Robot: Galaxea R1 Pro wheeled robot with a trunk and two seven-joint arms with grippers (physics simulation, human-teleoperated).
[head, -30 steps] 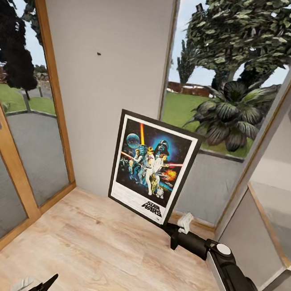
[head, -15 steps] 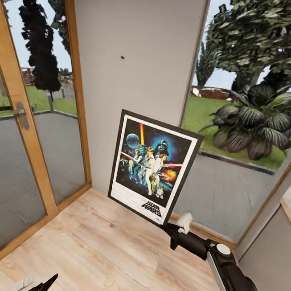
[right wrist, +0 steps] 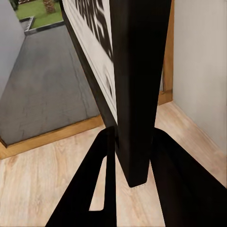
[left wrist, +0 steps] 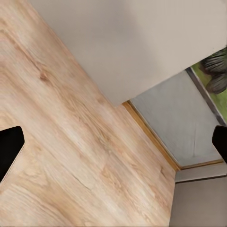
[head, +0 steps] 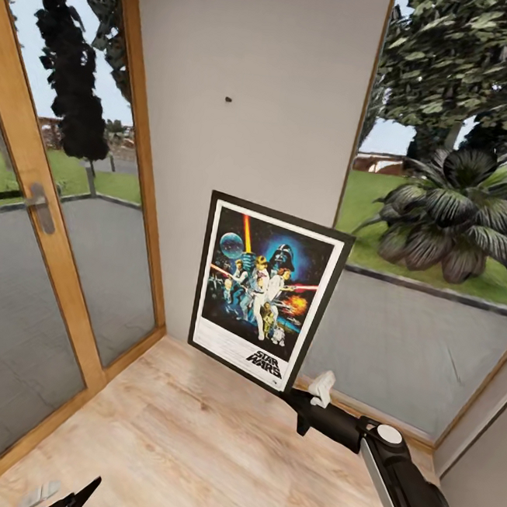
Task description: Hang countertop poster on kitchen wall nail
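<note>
Illumination is even, bright daylight with no single visible source; the glass walls admit the outdoor light. The pale wall panel is rendered flat and uniform, without glare or hot spots. The wood floor shows no distinct cast shadows (a soft, diffuse render). In the head view, straight frame members lean outward toward the corners, indicating wide-angle distortion. The poster artwork is legible, though fine detail is soft and slightly smeared by compression. In the right wrist view, the poster's near edge and the dark fingers appear as featureless black silhouettes. The left wrist view is soft across the floor grain.
</note>
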